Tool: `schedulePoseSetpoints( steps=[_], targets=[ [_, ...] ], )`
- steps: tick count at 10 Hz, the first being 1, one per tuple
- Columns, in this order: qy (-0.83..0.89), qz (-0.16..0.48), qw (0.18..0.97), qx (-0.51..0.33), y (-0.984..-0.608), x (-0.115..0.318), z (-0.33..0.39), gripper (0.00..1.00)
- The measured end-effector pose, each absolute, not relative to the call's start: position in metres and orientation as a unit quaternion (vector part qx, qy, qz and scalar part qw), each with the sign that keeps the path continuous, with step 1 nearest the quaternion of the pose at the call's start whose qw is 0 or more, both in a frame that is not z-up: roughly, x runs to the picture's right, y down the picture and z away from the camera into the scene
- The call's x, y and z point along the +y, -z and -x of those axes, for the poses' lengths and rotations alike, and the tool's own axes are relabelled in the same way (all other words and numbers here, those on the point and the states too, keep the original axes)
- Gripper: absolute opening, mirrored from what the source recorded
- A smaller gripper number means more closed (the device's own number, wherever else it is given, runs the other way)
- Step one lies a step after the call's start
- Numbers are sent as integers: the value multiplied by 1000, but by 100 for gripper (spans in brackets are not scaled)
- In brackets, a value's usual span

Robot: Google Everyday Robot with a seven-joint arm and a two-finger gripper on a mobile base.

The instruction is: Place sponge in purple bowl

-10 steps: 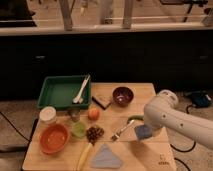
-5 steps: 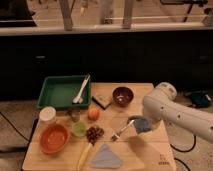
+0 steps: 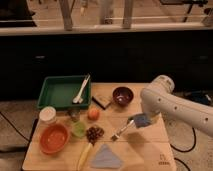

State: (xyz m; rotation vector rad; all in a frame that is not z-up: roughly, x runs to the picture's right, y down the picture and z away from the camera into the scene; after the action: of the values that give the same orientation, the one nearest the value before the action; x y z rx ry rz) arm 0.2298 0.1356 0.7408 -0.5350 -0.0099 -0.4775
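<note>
Your gripper (image 3: 141, 120) is pinching the sponge (image 3: 140, 120); the purple bowl (image 3: 122, 95) lies up-left of it, near, toward the table's back.

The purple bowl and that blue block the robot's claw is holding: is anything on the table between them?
No. In the camera view, only bare wooden table separates the purple bowl from the sponge, which the gripper holds shut, just right of the fork.

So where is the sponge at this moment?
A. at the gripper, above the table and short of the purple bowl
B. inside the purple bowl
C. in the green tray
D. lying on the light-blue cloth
A: the sponge sits at the gripper, in front of the purple bowl, whose inside is empty.
</note>
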Motion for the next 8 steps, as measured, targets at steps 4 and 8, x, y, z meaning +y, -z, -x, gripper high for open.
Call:
schedulePoseSetpoints(
  steps=[4,8],
  targets=[
    [234,260,937,-3,-749,118,-230,4],
    [232,257,938,-2,-761,94,-230,4]
  ],
)
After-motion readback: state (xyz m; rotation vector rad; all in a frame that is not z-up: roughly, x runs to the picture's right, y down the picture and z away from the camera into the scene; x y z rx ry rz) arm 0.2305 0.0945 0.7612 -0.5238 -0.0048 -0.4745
